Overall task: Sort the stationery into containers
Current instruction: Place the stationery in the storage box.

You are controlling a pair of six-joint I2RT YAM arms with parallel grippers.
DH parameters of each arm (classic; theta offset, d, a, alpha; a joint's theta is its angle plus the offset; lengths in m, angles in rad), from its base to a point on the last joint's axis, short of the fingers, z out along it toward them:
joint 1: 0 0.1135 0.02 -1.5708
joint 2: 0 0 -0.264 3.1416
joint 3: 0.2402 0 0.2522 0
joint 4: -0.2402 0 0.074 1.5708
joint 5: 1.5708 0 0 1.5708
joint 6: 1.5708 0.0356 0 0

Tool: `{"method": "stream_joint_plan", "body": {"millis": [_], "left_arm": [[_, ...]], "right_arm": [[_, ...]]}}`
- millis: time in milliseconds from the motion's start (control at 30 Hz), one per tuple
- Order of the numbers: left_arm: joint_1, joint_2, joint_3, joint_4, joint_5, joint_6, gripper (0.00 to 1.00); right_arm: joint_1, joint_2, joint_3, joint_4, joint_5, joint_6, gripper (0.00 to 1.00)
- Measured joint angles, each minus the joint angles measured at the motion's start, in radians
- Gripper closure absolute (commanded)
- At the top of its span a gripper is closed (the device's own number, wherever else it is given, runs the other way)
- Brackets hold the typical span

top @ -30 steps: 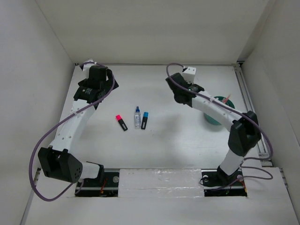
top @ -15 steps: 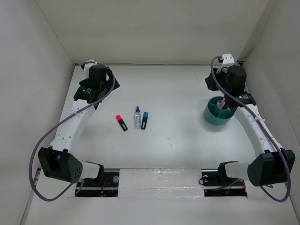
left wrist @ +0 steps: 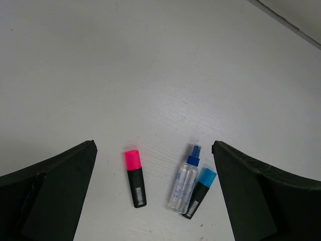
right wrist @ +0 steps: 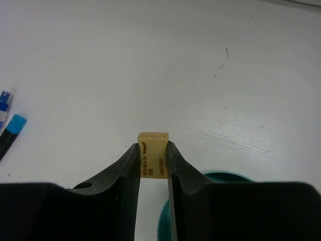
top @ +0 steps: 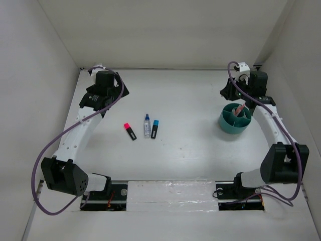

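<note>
— What's in the right end effector [right wrist: 153, 147]?
— It's clamped on the tan piece [right wrist: 153, 159], just beyond the far rim of the teal cup [top: 230, 131]. The cup sits below, toward that arm's base.
— And the left end effector [left wrist: 153, 144]?
— Spread wide and empty, far off, above the pink-capped marker [left wrist: 135, 178], bottle [left wrist: 183, 183] and blue-capped marker [left wrist: 199, 193] on the counter [left wrist: 150, 75].

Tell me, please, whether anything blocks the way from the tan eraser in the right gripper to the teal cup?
Nothing visible does. The right gripper holds the tan eraser by the teal cup's far rim, with only open air between.
</note>
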Motion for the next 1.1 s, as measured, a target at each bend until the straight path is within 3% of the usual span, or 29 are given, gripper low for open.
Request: {"method": "stream_joint_plan", "body": {"millis": [467, 767, 1100], "left_arm": [[0.0, 0.0, -0.002, 0.014, 0.049, 0.007, 0.0], [0.0, -0.005, -0.013, 0.024, 0.062, 0.008, 0.0], [0.0, -0.01, -0.015, 0.03, 0.066, 0.008, 0.0]], "right_arm": [[-0.029, -0.1, -0.093, 0.006, 0.23, 0.05, 1.0], [-0.027, -0.106, -0.129, 0.01, 0.301, 0.092, 1.0], [0.027, -0.095, -0.161, 0.019, 0.482, 0.25, 1.0]]}}
